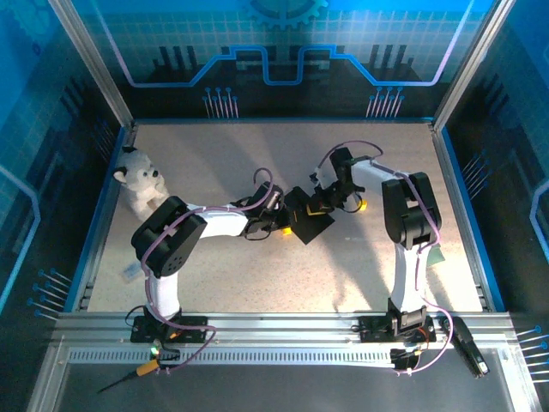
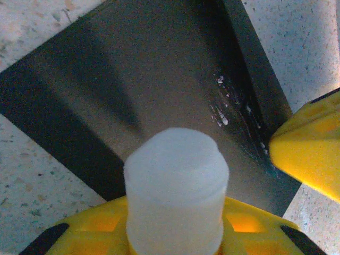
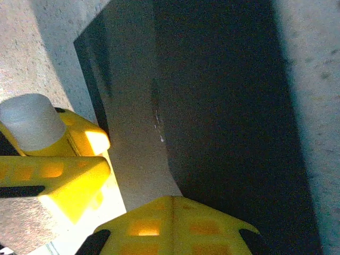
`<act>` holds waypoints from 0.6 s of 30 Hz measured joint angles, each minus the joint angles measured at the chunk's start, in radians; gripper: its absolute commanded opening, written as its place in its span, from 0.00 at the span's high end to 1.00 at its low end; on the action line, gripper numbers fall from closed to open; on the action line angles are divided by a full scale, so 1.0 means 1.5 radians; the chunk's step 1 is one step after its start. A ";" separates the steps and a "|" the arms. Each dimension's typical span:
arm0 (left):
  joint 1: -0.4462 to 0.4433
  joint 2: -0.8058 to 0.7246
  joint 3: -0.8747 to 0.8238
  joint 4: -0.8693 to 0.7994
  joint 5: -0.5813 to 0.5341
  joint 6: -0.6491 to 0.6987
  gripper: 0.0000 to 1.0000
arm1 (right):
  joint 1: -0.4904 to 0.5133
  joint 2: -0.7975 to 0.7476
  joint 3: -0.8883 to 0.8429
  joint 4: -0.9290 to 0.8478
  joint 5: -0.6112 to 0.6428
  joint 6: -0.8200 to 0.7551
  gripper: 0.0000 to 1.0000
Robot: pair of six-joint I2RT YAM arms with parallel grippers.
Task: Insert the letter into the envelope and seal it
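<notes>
Centrally, both arms low over the envelope (image 1: 310, 227).

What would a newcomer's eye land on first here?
Both arms meet mid-table over the black envelope, left gripper and right gripper flanking it. In the left wrist view a white cylinder sits between the yellow fingers above the envelope. A white plush bear sits by the table's left edge.
</notes>
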 measured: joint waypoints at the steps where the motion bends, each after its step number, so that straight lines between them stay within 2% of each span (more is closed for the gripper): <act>1: 0.000 0.001 0.001 -0.002 0.002 0.002 1.00 | 0.002 0.000 -0.004 0.003 0.001 0.002 1.00; 18: 0.013 0.002 0.038 -0.086 0.040 0.111 1.00 | 0.012 -0.016 -0.066 0.061 0.009 0.051 1.00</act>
